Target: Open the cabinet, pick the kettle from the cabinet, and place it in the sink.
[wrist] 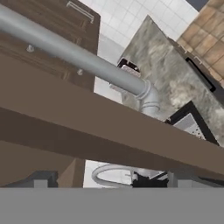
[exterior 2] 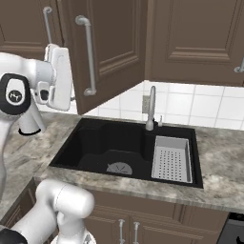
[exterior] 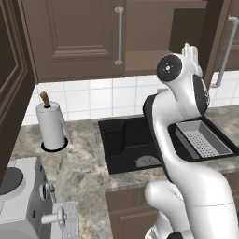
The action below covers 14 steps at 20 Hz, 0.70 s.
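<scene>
Right in front of the claw (wrist: 109, 181) is the cabinet (exterior: 79, 37), its right door swung out, silver handle (wrist: 78, 61) just beyond the fingers, which are spread wide, holding nothing. Sink (exterior 2: 109, 147) sits well below; can't spot the kettle.

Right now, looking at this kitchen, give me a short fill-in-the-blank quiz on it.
1. The cabinet door above the sink stands ____.
2. The grey perforated tray rests at the sink's ____ end as the right base view shows it.
3. The paper-towel roll stands on the ____.

Answers: open; right; counter
</scene>
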### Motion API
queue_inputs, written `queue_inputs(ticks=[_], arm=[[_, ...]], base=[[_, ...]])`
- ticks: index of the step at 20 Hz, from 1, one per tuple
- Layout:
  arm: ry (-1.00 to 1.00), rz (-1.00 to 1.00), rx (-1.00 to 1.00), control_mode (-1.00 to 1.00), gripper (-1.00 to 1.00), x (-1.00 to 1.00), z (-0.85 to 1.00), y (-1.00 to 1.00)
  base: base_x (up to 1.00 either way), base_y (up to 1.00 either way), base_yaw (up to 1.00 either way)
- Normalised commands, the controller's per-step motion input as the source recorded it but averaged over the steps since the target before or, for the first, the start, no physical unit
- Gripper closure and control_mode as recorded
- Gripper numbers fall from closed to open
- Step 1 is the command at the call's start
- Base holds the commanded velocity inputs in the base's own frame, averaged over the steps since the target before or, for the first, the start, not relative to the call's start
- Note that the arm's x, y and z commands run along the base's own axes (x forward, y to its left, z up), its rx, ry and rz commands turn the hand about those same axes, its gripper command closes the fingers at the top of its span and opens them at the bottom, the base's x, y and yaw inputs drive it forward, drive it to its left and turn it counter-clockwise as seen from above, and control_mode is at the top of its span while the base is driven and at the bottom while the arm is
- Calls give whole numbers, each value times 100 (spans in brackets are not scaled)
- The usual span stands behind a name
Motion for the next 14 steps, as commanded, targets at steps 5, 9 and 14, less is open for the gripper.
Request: queue_inputs(ticks=[5,9,14], arm=[[0,-6,1,-100,-100,-12,4,-19],[0,-9,3,-100,-100,-16,3,-16],[0,-8,3,-100,-100,-11,2,-29]], base=[[0,0,0],[0,0,0],[0,0,0]])
